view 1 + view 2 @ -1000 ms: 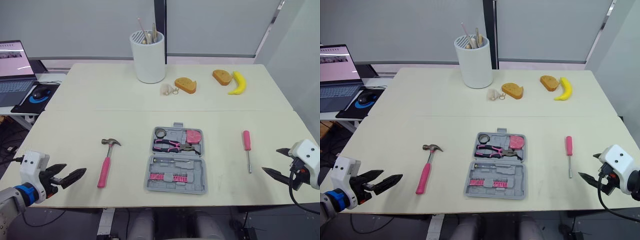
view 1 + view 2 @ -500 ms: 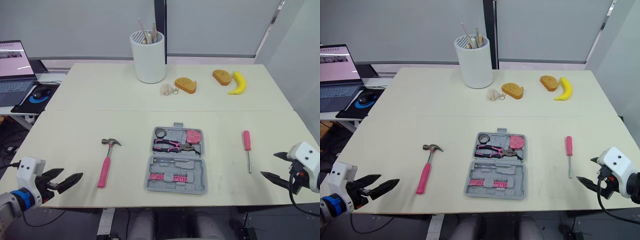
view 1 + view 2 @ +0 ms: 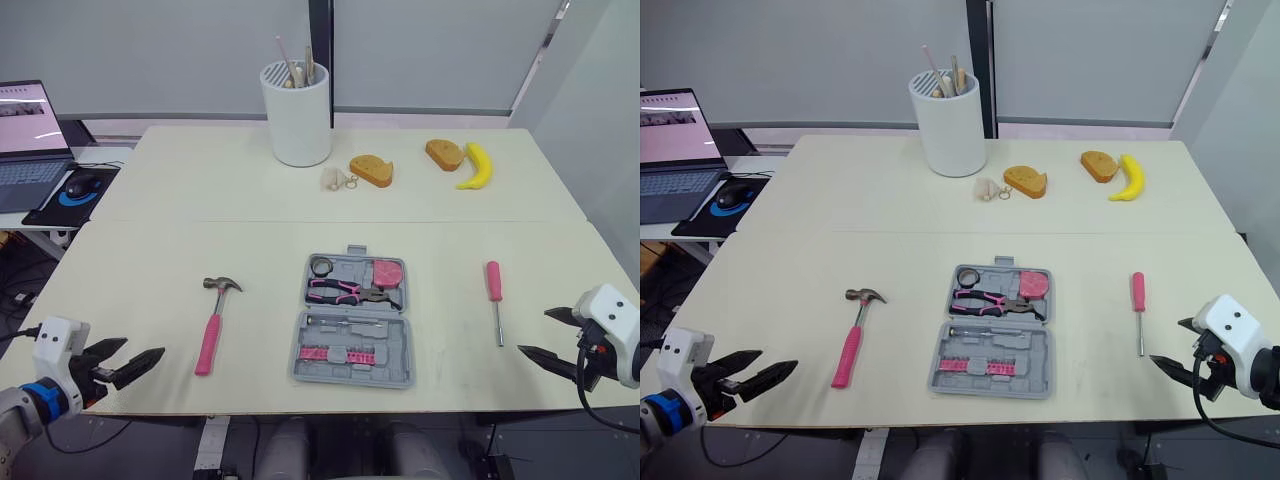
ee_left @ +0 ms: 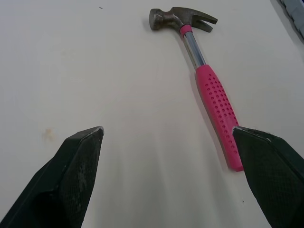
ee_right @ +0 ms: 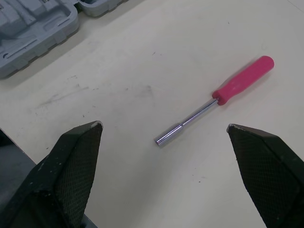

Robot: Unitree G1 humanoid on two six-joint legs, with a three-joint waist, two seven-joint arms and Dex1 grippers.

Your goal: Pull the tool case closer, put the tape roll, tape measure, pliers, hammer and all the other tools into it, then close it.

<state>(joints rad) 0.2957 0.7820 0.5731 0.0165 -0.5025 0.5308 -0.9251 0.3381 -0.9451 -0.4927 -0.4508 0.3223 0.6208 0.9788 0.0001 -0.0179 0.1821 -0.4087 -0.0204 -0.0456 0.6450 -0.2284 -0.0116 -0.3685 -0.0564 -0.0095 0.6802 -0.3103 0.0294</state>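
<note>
You have one tool case (image 3: 352,320), lying open on the table (image 3: 200,250) near its front edge, roughly midway between your two grippers. In its far half, count one black tape roll (image 3: 321,266), one pink tape measure (image 3: 388,272) and one pair of pliers (image 3: 350,291). The near half holds a row of pink bits (image 3: 338,352).

Two tools lie outside the case. One hammer (image 3: 213,322) lies to its left with the head pointing away from the robot. One pink-handled screwdriver (image 3: 494,297) lies to its right with the handle away.

Your left gripper (image 3: 140,350) hovers at the front edge near the hammer's handle end, fingers spread wide and empty. Your right gripper (image 3: 534,331) sits near the screwdriver's metal tip, also spread wide and holding nothing.

Along the far side stand one white holder (image 3: 296,112) of utensils, two pieces of bread (image 3: 371,170) and one banana (image 3: 474,166). One laptop (image 3: 28,130) and one mouse (image 3: 80,184) sit on the side desk.
</note>
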